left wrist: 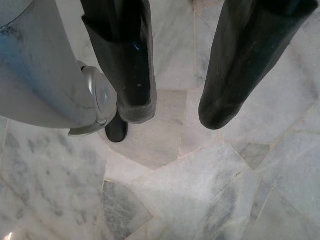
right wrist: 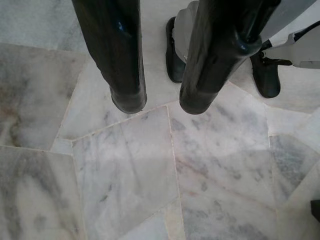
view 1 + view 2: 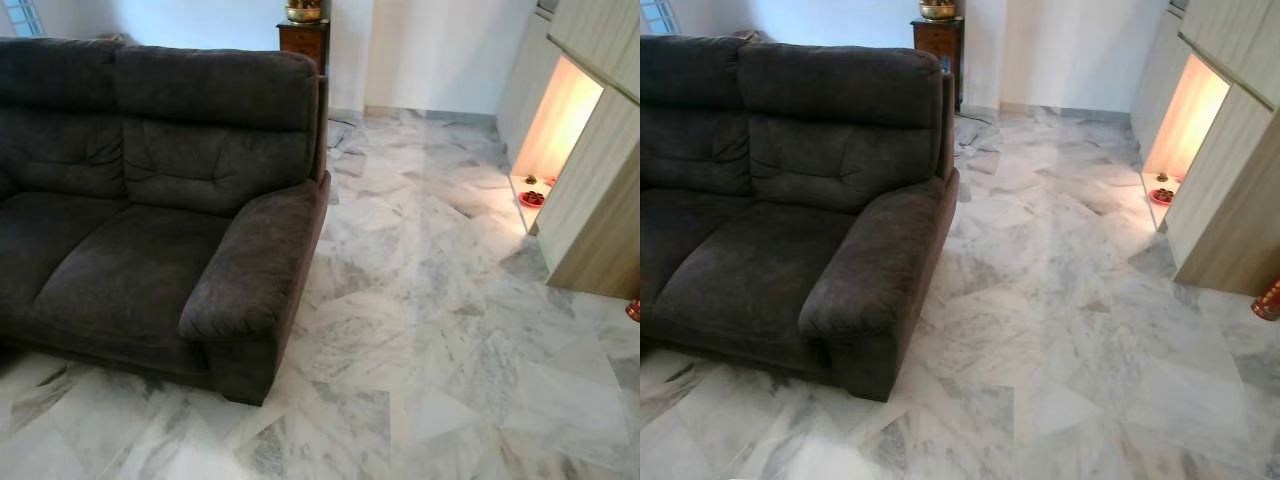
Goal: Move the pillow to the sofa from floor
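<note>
Sofa [image 3: 150,230] fills left of head frame, seat bare. Pillow unlocated, perhaps off-frame, so direction and nearer arm undecidable. Left gripper [image 1: 175,112] and right gripper [image 2: 160,102] hang over floor [image 3: 450,330], fingers apart, empty.

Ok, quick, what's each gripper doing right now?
Left gripper: open, holding nothing, over the floor.
Right gripper: open, holding nothing.

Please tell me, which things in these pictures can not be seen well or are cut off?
- Sofa: its left part is cut off by the edge of both eye views.
- Small items in the lit cabinet niche: too small to identify.
- Red object on the floor: cut off by the right edge.
- Golden vessel on the wooden stand: cut off by the top edge.
- Left tool and right tool: open above the marble floor, holding nothing.
</note>
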Available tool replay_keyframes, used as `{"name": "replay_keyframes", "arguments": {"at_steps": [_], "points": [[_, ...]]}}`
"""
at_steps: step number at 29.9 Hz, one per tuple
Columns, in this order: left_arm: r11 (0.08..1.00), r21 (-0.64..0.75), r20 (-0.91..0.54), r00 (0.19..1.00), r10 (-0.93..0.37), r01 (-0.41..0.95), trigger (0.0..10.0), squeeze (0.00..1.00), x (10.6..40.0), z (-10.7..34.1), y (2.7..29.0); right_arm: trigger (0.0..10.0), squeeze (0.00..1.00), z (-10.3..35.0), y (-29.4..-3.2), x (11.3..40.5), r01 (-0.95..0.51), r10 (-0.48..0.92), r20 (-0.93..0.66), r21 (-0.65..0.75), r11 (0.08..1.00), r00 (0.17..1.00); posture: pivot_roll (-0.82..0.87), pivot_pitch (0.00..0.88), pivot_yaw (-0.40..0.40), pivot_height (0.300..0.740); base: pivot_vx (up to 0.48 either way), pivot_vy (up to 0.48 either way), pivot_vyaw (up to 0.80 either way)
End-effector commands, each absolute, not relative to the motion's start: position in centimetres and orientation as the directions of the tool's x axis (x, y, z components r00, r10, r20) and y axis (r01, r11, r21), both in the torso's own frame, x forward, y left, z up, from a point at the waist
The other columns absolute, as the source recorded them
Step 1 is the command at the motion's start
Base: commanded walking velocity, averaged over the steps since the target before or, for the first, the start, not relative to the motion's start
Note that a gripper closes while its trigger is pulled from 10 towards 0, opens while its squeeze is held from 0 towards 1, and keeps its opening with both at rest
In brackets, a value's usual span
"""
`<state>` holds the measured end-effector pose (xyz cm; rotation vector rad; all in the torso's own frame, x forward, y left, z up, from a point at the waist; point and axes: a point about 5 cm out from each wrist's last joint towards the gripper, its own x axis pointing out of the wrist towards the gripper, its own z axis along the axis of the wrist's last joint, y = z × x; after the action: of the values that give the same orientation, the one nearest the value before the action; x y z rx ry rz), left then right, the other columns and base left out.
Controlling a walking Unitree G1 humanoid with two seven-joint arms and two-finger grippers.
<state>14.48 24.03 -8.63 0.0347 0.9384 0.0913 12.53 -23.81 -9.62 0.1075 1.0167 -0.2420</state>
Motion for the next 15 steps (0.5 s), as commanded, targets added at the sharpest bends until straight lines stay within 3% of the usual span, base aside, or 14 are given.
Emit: {"name": "replay_keyframes", "arguments": {"at_steps": [1, 15], "points": [[0.979, 0.099, -0.839, 0.514, 0.179, -0.179, 10.0, 0.0, 14.99, -9.05, 23.02, 10.0, 0.0, -7.42, -17.02, 20.39, 0.029, 0.02, -0.761, 0.051, 0.998, 0.648, 0.04, 0.078, 0.007, 0.74, 0.0, 0.435, 0.0], [0.979, 0.1, -0.838, 0.514, 0.18, -0.18, 10.0, 0.0, 15.08, -8.98, 23.18, 10.0, 0.0, -7.4, -16.99, 20.45, 0.028, 0.013, -0.761, 0.041, 0.999, 0.649, 0.05, 0.071, 0.012, 0.74, 0.0, 0.436, 0.0]]}}
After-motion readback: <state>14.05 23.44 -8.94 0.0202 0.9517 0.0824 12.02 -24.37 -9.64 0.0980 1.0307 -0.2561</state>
